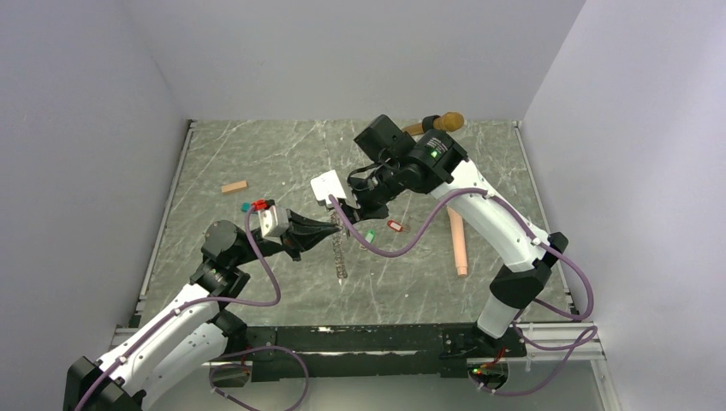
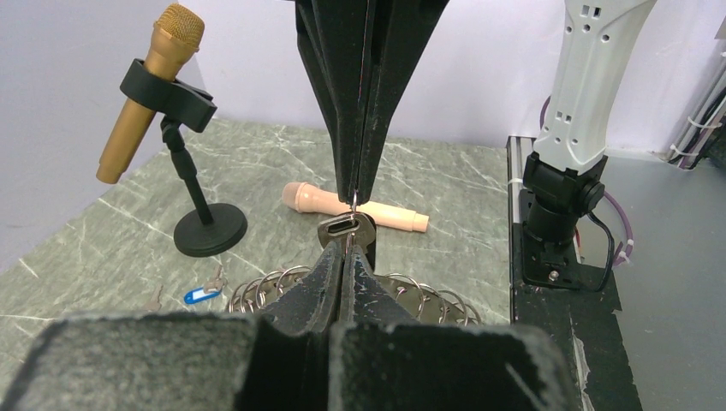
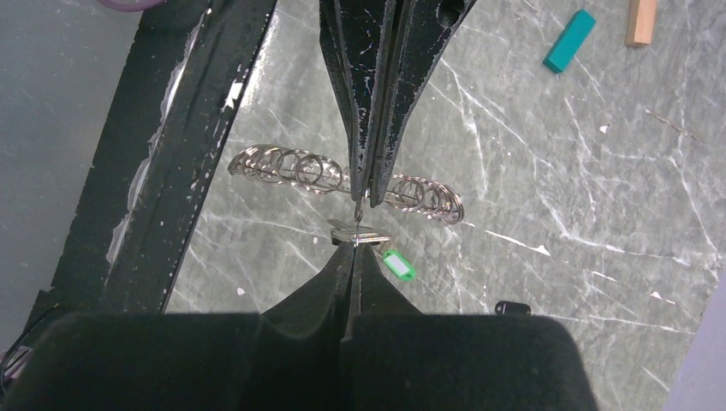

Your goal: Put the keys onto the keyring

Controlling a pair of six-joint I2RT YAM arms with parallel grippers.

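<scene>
My left gripper [image 2: 345, 257] had its jaws pressed together on the keyring; at my right gripper's tips was a small silvery metal key [image 2: 345, 229] w/ an oblong slot in its bow, the bow poking out past the tips. My right gripper [image 3: 354, 255] was closed too, tip to tip w/ the left. A thin wire loop [image 2: 354, 202] sat at its tips, right at the key's slot, but I couldn't tell whether it pinched that loop or only touched it. The keyring [image 3: 295, 169], a big ring made of many small silvery wire loops, was up in the air at the left gripper's tips. The key was right at the keyring, where the two grippers' tips met. A green-tagged key [image 3: 398, 264] lay below the keyring on one side and a blue-tagged key [image 2: 202, 294] near the other. Step in hand, I judged, was getting wire thru the slot. To do it well I needed a firm left grip so the keyring didn't swivel, w/ the slot square to the wire. The right should feed in tiny moves along the wire's own line, no twisting. Both wrist views needed checking, b/c the tips crowded each other and hid the contact. Main risk, prob.: the key slipping out if either grip eased.
</scene>
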